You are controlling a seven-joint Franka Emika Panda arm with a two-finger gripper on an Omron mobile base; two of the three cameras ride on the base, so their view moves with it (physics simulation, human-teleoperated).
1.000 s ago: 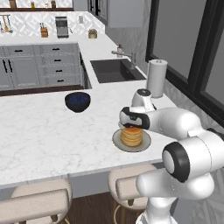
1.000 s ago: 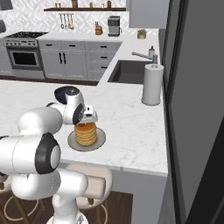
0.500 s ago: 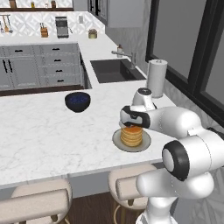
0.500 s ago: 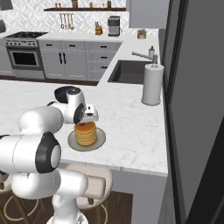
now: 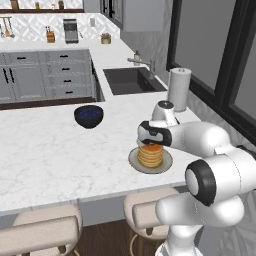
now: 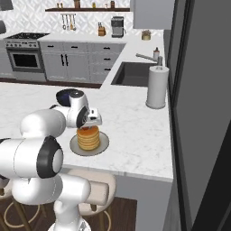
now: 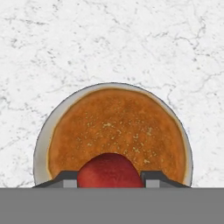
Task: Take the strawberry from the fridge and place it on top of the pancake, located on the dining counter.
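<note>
Strawberry point(image 7: 110, 170): deep-red berry, seen in the hand view between the two dark fingertips point(image 7: 65, 178), directly above the pancake point(image 7: 116, 133). In the right base view a small red spot point(image 6: 82, 128) shows at the top of the stack, under the hand. Whether the berry already rests on the top cake or hangs just clear of it cannot be told.

Pancake: short golden-brown stack on a round grey plate point(image 5: 134, 161), near edge of the counter point(image 5: 45, 160), right of the dark bowl point(image 5: 89, 115) and well apart from it. A tall paper-towel roll point(image 5: 179, 89) stands farther back, by the sink point(image 5: 131, 80).

Gripper point(image 7: 110, 180): poised low over the stack, pointing down. Fingers stand close on either side of the berry, narrowly parted, about the berry's own width. It appears to have the berry between them; whether the pads press on it or have just begun to let go cannot be told.

Step in hand, as judged: setting the berry down on the stack. To do it well:
- Bring the berry into contact with the top cake before letting go, so it does not drop and roll.
- Keep it toward the middle of the cake; in the hand view it sits roughly over the middle, so no shift inward is needed.
- Part the fingers slowly and evenly, so neither drags the berry sideways.
- Lift straight up, clear of berry and stack, before any swing away.

Risk: a round berry released off-centre may roll off onto the plate or counter.
</note>
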